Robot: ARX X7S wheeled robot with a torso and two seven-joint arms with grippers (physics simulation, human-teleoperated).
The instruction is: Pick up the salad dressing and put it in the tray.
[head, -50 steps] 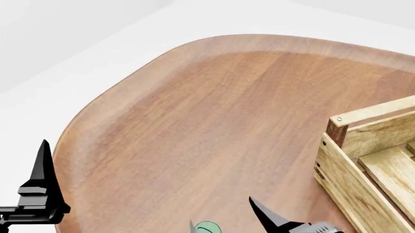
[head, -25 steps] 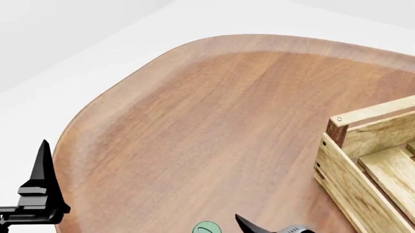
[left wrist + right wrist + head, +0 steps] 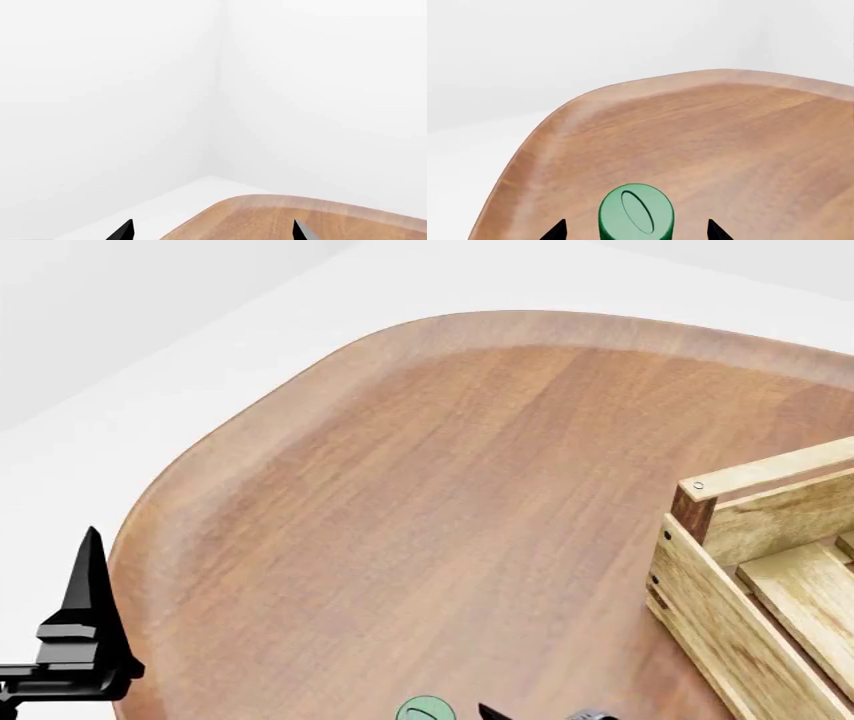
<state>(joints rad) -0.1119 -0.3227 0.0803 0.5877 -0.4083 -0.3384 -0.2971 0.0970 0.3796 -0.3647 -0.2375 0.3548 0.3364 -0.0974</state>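
- Wood in a warm brown tone makes up the broad rounded surface (image 3: 441,500) that fills most of the head view, with plain white surroundings beyond its far edge.
- At the right edge of that view stands the tray (image 3: 747,570), a pale slatted crate with a dark corner post; only its far-left corner shows.
- The left claw (image 3: 83,640) hangs off the left edge of the surface, well apart from everything else. Its wrist camera shows two black tips spread wide with nothing between them, so it is released.
- The right claw (image 3: 635,231) sits at the near edge of the surface. Its two black tips show either side of the bottle's cap with clear gaps, so it is released and not yet grasping.
- The salad dressing (image 3: 636,212) stands near the robot at the near edge of the surface, left of the tray and well apart from it. Only its wide round green cap is visible; the body is hidden.
- Judged as a small plastic bottle, it is likely light, fairly stiff and smooth. Gripping just under the wide cap should stop it slipping downward.
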